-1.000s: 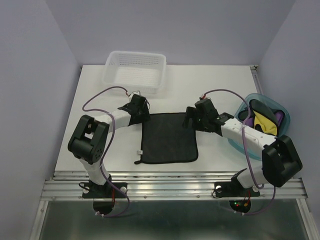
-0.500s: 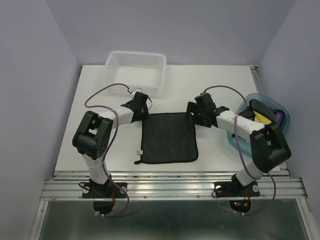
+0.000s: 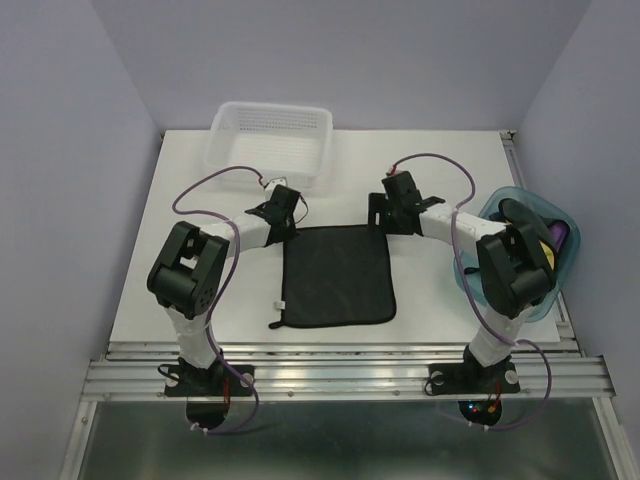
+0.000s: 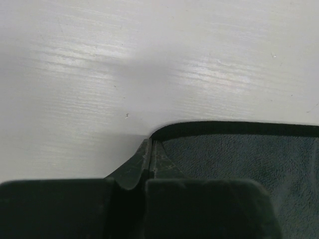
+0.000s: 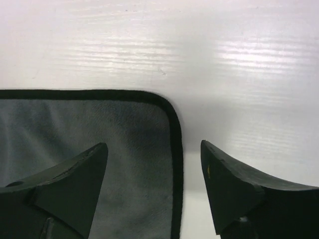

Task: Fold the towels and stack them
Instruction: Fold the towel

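The towel [image 3: 337,275] lies flat and spread out on the table [image 3: 430,290], just ahead of the two arm bases. Its near edge is well short of both sets of jaws, and a small white tag [image 3: 283,305] sticks out at the near-left corner.

Both arms reach to the far edge of the towel. The left gripper [image 4: 148,162] sits at the far-left corner with its jaws clenched. In the left wrist view the dark hem of that corner rises off the table and runs in between the closed fingers [image 4: 199,209], so the corner is pinched. The rest of the cloth spreads away to the right of the jaws, and bare white table lies beyond them.

The right gripper [image 5: 153,147] is at the far-right corner with its jaws released and set wide. They straddle the rounded corner: the hem lies flat on the table in the gap, nearer the right finger, and neither finger visibly touches it.

To the right of the right jaws, beside that arm, stands a blue tub [image 3: 572,240] holding heaped towels [image 3: 520,212] in black, yellow and purple. Beyond the left jaws, apart from the towel, a white basket [image 3: 225,140] stands at the table's far edge.
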Controlling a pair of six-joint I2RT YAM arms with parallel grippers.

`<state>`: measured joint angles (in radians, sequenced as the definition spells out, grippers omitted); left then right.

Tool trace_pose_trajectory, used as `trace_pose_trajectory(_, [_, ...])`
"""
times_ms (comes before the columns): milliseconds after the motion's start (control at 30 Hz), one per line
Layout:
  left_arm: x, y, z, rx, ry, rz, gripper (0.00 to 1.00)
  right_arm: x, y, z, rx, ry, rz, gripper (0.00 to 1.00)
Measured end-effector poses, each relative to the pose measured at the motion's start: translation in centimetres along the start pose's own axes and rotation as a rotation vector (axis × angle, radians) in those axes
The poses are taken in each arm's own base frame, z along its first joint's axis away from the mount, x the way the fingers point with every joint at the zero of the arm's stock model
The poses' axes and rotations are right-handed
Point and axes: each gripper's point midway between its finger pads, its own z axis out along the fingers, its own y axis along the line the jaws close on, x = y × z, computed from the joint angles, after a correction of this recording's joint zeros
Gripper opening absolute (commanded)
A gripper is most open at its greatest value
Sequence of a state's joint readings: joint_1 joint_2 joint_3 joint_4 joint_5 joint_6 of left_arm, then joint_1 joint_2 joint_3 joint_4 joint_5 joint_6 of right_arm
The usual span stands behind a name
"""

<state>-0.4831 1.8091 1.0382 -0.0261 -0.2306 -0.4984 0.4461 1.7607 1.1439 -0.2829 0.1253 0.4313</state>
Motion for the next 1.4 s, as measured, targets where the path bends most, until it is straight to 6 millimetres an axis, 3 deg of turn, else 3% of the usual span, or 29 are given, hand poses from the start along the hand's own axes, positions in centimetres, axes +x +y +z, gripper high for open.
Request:
trace_pose_trajectory(167, [0.0, -0.1, -0.1, -0.010, -0.009, 0.013, 0.00, 0.1, -0.5, 1.5, 0.013, 0.022, -0.065, 0.57])
trace_pose_trajectory(367, [0.0, -0.1, -0.1, -0.021, -0.019, 0.020, 0.00, -0.2, -0.6, 2.3, 0.026, 0.022, -0.109, 0.54])
trace_pose_trajectory(533, [0.0, -0.1, -0.1, -0.022, -0.020, 0.021, 0.00, 0.7, -1.1, 3.6, 0.050, 0.048, -0.118, 0.47])
trace_pose_trajectory(667, [0.0, -0.1, -0.1, -0.023, -0.020, 0.021, 0.00, 0.0, -1.2, 4.1, 0.063, 0.028, -0.116, 0.42])
trace_pose_trajectory(733, [0.0, -0.1, -0.1, -0.023, -0.020, 0.022, 0.00, 0.0, -1.2, 4.1, 0.068, 0.025, -0.116, 0.36])
trace_pose_trajectory(767, [0.0, -0.1, -0.1, -0.023, -0.020, 0.022, 0.00, -0.1, -1.2, 4.2, 0.070, 0.023, -0.116, 0.29])
trace_pose_trajectory(867, [0.0, 0.0, -0.1, -0.027, -0.023, 0.023, 0.00, -0.1, -1.2, 4.2, 0.069, 0.022, -0.118, 0.21])
trace_pose_trajectory(1000, [-0.2, 0.4, -0.4, -0.047, -0.026, 0.035, 0.00, -0.1, -0.9, 4.2, 0.054, 0.022, -0.128, 0.02])
trace_pose_trajectory(1100, [-1.0, 0.4, -1.0, -0.051, -0.042, 0.040, 0.00, -0.2, -0.8, 4.2, 0.045, 0.023, -0.141, 0.01])
trace_pose_trajectory(1267, [-4.3, -0.6, -3.0, -0.024, -0.120, 0.030, 0.00, -1.0, -0.6, 4.0, 0.036, 0.003, -0.163, 0.01])
trace_pose_trajectory(1400, [-5.9, -0.8, -4.2, -0.013, -0.164, 0.025, 0.00, -3.0, 0.4, 2.5, -0.003, -0.060, -0.161, 0.01])
